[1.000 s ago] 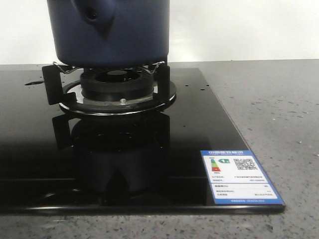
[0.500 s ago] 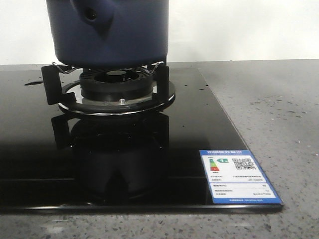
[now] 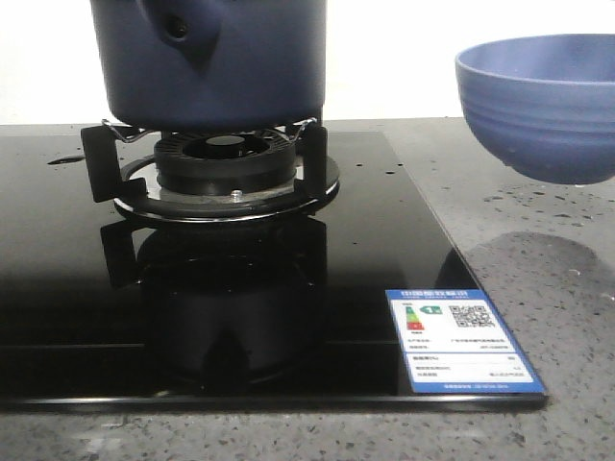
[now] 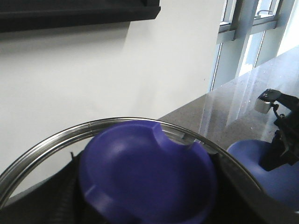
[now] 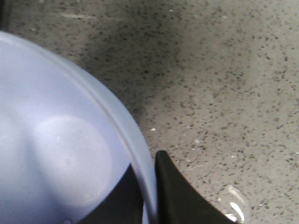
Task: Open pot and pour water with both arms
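As the bowl newly enters beside the pot, pouring nears.
Right claw grips its rim; left claw's state unclear.

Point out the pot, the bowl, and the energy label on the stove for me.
pot (image 3: 240, 67), front view, on its dark blue side wall.
bowl (image 3: 543, 110), front view, on its ribbed outer wall.
energy label (image 3: 459, 341), front view, on the middle of the sticker.
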Controlling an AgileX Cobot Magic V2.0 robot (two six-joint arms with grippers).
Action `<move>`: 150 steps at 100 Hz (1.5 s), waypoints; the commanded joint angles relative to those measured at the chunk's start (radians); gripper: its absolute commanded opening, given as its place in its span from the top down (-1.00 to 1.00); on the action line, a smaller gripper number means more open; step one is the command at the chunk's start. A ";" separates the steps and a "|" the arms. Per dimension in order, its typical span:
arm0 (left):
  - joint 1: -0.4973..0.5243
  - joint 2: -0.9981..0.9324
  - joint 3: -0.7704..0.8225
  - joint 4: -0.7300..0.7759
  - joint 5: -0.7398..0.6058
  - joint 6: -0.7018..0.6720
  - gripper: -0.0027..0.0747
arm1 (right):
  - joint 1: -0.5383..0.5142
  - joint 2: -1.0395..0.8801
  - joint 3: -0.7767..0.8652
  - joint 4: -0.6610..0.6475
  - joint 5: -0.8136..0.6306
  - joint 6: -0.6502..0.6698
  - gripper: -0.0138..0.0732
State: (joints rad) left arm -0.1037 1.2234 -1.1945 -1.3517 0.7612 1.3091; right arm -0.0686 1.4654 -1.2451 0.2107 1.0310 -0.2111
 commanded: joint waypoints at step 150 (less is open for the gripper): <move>-0.095 0.096 -0.039 -0.117 -0.004 0.059 -0.05 | -0.013 -0.259 -0.178 0.022 -0.009 -0.004 -0.21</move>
State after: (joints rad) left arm -0.1622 1.3335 -1.1945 -1.3585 0.7858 1.3307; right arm -0.0766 1.2655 -1.3897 0.2196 1.0515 -0.2111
